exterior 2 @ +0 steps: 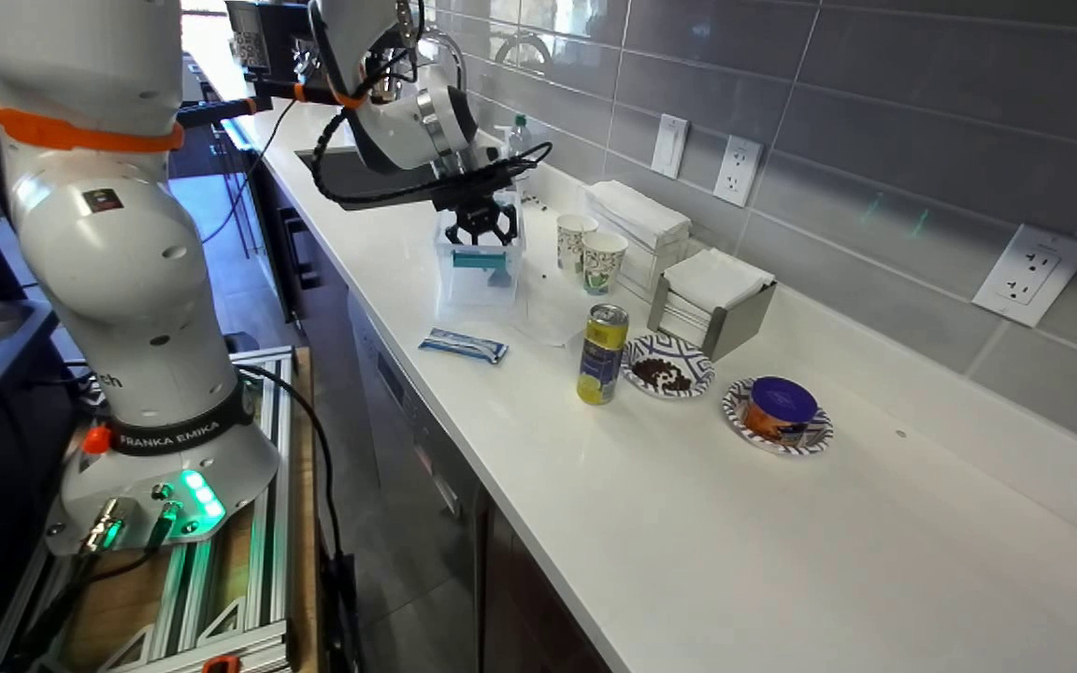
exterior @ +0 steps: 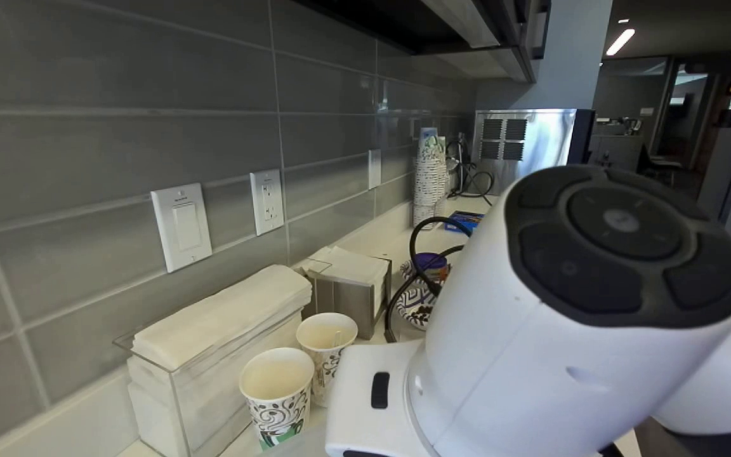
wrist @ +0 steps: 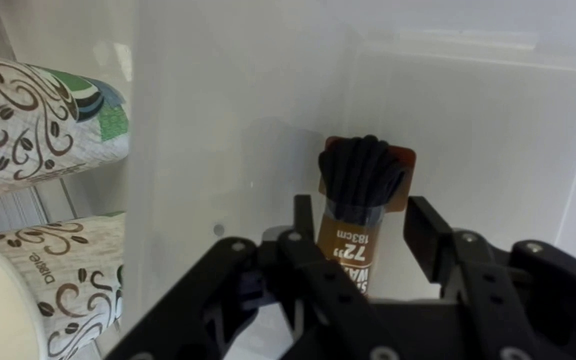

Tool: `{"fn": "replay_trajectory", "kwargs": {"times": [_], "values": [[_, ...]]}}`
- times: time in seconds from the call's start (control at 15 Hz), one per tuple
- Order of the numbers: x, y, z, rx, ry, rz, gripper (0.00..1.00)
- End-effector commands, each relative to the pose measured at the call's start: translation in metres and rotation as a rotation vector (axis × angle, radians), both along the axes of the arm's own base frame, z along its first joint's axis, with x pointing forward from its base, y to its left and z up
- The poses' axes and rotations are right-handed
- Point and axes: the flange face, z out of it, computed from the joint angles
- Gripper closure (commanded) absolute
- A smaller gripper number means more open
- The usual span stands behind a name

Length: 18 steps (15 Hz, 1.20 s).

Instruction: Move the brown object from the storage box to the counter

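Bundle of brown-labelled looped dark cord (wrist: 350, 237), lying inside clear rectangular plastic storage box (exterior 2: 464, 294) atop long, smooth white counter (exterior 2: 679, 533). Black two-finger gripper (wrist: 360, 212) at box mouth, with jaws spread, bundle visible through gap in wrist view; impossible to tell whether touching. Two patterned white paper cups (exterior 2: 603, 266) just beside box. Farther along counter, flat blue-and-white wrapped packet (exterior 2: 464, 346) and upright yellow-and-blue cylindrical metal can (exterior 2: 602, 355), well apart from gripper.
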Motion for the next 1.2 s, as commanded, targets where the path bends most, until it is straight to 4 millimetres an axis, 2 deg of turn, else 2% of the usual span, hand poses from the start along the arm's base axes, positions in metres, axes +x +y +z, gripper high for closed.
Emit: {"fn": "replay_trajectory", "kwargs": {"times": [0.0, 0.27, 0.4, 0.6, 0.67, 0.8, 1.13], "values": [[0.004, 0.003, -0.015, 0.016, -0.013, 0.007, 0.42], [0.01, 0.001, -0.023, 0.042, -0.004, 0.015, 0.41], [0.012, -0.001, -0.026, 0.057, 0.003, 0.019, 0.44], [0.014, -0.001, -0.026, 0.076, 0.009, 0.026, 0.57], [0.014, -0.001, -0.024, 0.078, 0.008, 0.027, 0.69], [0.012, 0.0, -0.018, 0.085, 0.005, 0.027, 0.8], [0.006, -0.005, -0.005, 0.11, 0.054, 0.002, 0.86]]}}
